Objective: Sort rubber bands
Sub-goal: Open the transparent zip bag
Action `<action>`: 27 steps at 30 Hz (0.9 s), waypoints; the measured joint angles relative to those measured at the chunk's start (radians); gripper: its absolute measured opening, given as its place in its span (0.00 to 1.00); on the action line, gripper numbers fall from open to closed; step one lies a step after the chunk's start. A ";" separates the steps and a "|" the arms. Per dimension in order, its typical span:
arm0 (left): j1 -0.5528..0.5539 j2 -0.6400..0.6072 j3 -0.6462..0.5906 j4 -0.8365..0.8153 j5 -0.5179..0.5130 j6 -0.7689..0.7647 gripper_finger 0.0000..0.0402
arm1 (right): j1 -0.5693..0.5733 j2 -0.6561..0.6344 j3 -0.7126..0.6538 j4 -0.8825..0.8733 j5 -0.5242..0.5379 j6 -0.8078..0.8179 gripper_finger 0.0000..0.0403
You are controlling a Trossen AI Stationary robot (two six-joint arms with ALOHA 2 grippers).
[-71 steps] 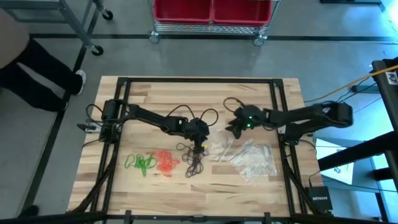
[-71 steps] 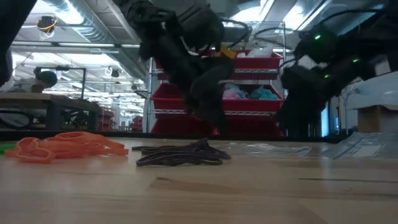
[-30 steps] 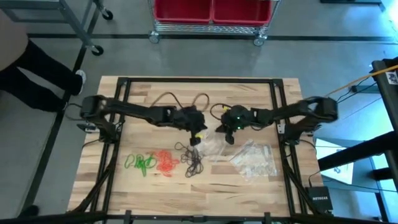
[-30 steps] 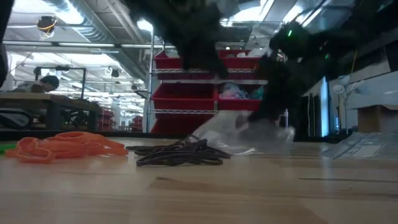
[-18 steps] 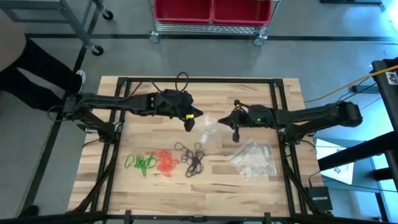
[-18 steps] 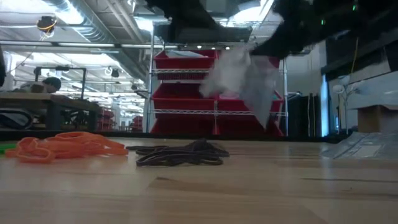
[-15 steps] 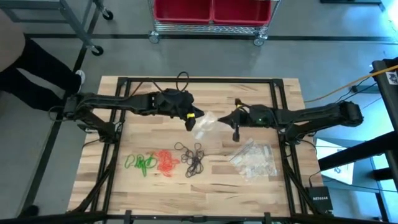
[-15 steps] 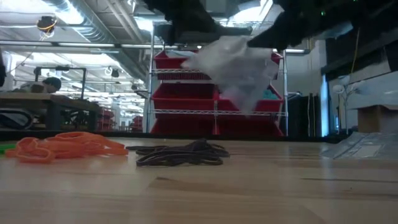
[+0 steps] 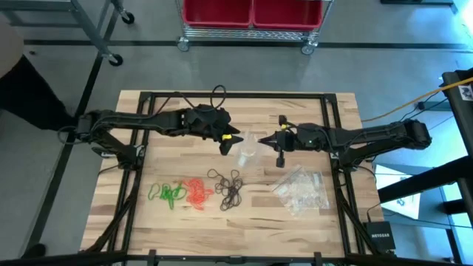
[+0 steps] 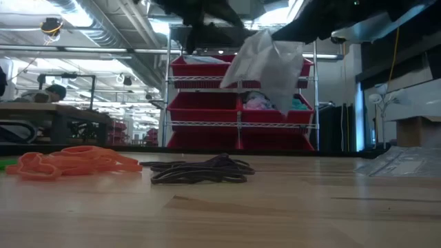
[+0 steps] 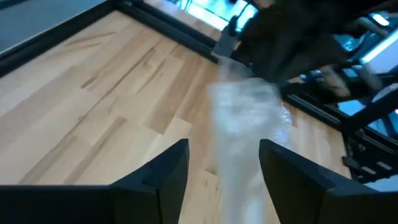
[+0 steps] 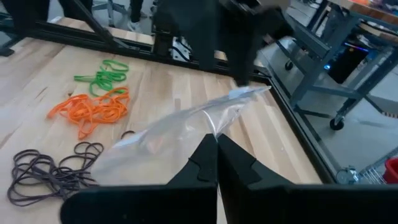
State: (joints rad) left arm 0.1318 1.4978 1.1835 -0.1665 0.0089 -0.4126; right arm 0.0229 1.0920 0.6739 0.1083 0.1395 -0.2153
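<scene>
Both arms are up over the middle of the worktop, facing each other with one clear plastic bag strung between them. The right gripper is pinched tight on the bag's edge, its two fingers meeting on the film in the right wrist view. The left gripper sits just beside the bag's other end with its fingers spread apart, and the bag hangs blurred in the gap ahead of them; I can't say whether they touch it. From the low camera the bag dangles in the air, well above the wood.

Down on the worktop, the rubber bands lie in three separate heaps in a row nearer the front: one bright green bunch on the left arm's side, one orange-red bunch just beside it, and one black tangle next along, below the hanging bag. Single loops are too tangled to count.

Over on the right arm's side, a pile of more clear bags rests flat, well apart from the bands.
</scene>
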 joint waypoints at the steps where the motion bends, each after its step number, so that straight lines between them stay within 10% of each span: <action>1: 0.007 0.004 0.000 0.004 0.012 0.003 0.48 | 0.006 0.000 0.000 0.005 0.000 -0.002 0.00; 14: 0.045 0.045 0.000 0.140 0.283 0.001 0.47 | 0.017 0.000 0.000 0.020 0.009 -0.028 0.00; 27: 0.045 0.041 0.000 0.044 0.240 0.078 0.47 | 0.017 -0.011 0.001 0.059 0.008 -0.031 0.00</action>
State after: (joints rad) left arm 0.1766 1.5391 1.1839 -0.1221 0.2491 -0.3350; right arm 0.0399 1.0814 0.6750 0.1673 0.1474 -0.2463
